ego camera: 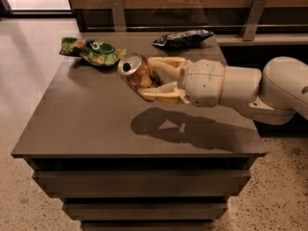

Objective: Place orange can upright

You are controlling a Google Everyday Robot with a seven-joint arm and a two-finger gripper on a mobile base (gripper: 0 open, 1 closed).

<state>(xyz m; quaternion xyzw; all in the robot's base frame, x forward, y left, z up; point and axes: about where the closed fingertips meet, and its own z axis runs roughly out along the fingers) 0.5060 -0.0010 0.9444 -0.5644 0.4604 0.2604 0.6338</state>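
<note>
The orange can [134, 71] is a shiny orange-copper can with a silver pull-tab top. It is held on its side above the table, its top facing left and toward the camera. My gripper [149, 79] reaches in from the right and is shut on the can, one cream finger [166, 63] above it and one below. The can hangs clear of the dark grey table [96, 124], and the arm's shadow lies on the table below.
A green snack bag [94, 51] lies at the table's back left, just left of the can. A dark blue snack bag [183, 37] lies at the back right. A wooden wall with metal brackets stands behind the table.
</note>
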